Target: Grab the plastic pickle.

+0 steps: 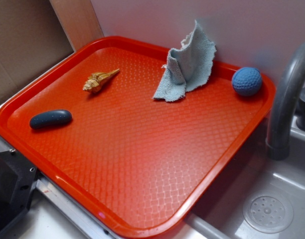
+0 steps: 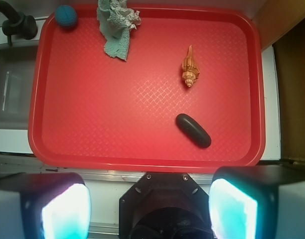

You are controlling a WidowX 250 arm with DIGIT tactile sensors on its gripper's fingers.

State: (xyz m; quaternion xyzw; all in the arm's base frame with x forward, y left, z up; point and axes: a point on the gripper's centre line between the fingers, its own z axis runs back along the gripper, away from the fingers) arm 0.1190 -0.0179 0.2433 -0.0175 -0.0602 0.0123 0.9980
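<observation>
Item: small dark blue-grey pill-shaped plastic pickle (image 2: 193,130), which lay at five o'clock on the red textured plastic tray (image 2: 142,164). You likely faced a light, stiff, slippery piece; pinch across its narrow middle. Gripper (image 2: 150,209) fingers stood wide apart, holding nothing. No labels or writing were readable.

Cut off, hidden or blurred

In the wrist view both fingers (image 2: 60,206) are blurred, glaring and cropped by the bottom edge, so their tips go unseen. The exterior view crops the tray (image 1: 142,230) at its near corner, the faucet (image 1: 287,99) at the right edge and a dark, perhaps metal, block (image 1: 8,189) at lower left. The cloth (image 1: 188,64) hides the rim behind it.
</observation>
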